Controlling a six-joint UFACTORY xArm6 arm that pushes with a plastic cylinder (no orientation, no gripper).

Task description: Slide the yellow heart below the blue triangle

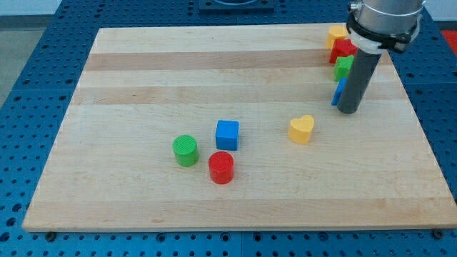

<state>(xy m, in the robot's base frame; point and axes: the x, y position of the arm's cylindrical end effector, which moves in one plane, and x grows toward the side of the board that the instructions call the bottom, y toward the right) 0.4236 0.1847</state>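
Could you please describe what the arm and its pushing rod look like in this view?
The arm appears as a wide silver-grey metal cylinder ringed by a black band. Below it hangs a straight, dark grey cylindrical rod, smooth and unmarked, ending at my tip. No cables or labels are visible.

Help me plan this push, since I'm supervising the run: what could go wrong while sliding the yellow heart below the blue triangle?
1. My tip stands by the row of blocks at the view's right, hiding most of a blue block, probably the triangle; moving off could nudge it or the green block.
2. The yellow heart is rounded, so an off-centre push may spin it aside.
3. The board's right edge is close; overshoot could drop it.
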